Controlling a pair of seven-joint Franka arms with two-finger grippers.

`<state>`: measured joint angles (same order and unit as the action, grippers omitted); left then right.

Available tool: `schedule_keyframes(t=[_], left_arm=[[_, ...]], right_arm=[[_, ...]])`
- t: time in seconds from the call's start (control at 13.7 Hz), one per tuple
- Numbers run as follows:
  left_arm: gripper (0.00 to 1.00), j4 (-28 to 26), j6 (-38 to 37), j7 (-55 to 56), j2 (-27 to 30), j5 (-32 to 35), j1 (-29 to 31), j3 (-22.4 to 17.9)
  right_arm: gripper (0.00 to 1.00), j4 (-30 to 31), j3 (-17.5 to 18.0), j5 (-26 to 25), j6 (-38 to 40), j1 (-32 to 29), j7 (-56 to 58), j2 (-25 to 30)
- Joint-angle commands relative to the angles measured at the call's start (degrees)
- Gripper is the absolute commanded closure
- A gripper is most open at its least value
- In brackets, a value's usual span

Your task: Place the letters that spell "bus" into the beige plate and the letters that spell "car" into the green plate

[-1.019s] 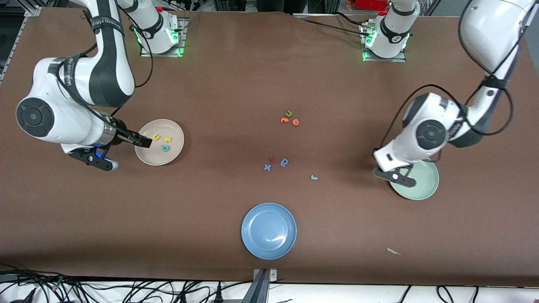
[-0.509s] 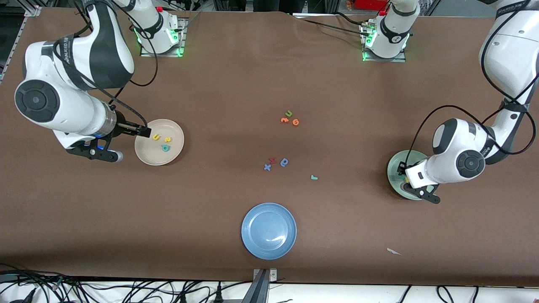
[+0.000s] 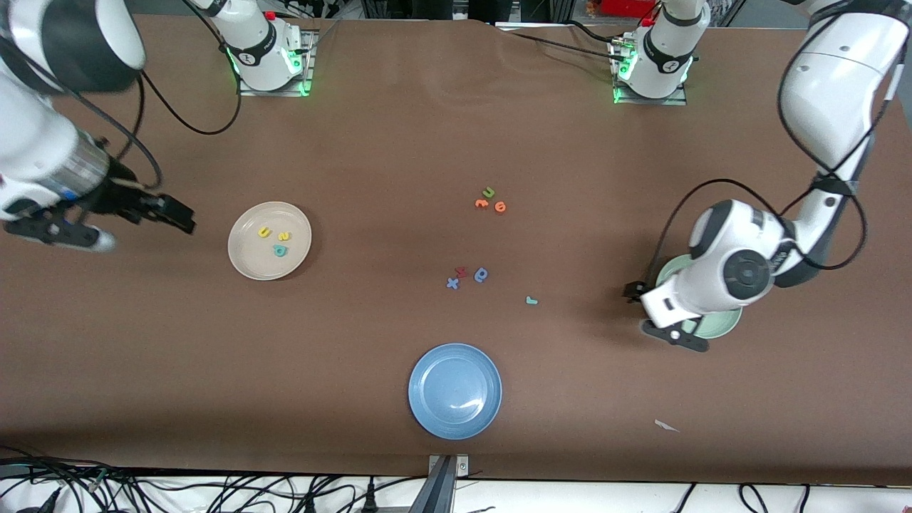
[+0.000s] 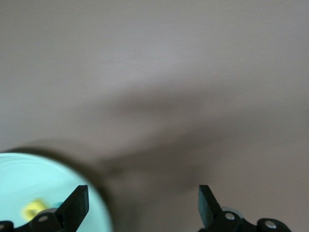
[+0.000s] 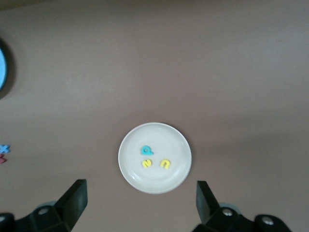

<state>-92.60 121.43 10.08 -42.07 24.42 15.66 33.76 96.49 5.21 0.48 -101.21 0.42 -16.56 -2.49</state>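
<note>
Beige plate (image 3: 269,240): on the surface toward the right arm's end, carrying the yellow u (image 3: 263,232), the yellow s (image 3: 283,236) and the teal b (image 3: 280,250).
Green plate (image 3: 716,326): toward the left arm's end, mostly hidden under the left arm's wrist; only its rim shows in the front view.
Yellow letter (image 4: 32,210): lies in the green plate, partly cut off in the left wrist view; its shape cannot be made out.
Teal r (image 3: 531,301): on bare surface between the blue plate (image 3: 454,391) and the green plate.
Left claw (image 4: 143,205): fingers spread, empty, over the green plate's edge.
Right claw (image 3: 171,214): spread, empty, over bare surface beside the beige plate.
Other letters: an orange and green cluster (image 3: 489,201); a blue and red cluster (image 3: 467,276).
</note>
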Motion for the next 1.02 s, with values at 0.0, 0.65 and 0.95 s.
schedule_keyframes(t=[0.0, 0.65, 0.95], left_arm=[[0.0, 4.1, -1.3, 10.9, -2.4, -1.7, -6.7, -1.0], [0.04, 16.8, -0.8, 28.1, -12.1, -3.2, -22.6, -6.4], [0.07, 19.7, -0.8, 28.1, -14.1, -3.6, -25.2, -9.0]], right_arm=[[0.0, 1.1, 0.1, 0.0, 7.5, -1.0, 1.6, 4.4], [0.0, 0.2, -1.2, 1.5, 4.7, -0.9, 9.7, 3.1], [0.0, 0.3, -1.1, 2.0, 5.1, -0.8, 8.8, 2.8]])
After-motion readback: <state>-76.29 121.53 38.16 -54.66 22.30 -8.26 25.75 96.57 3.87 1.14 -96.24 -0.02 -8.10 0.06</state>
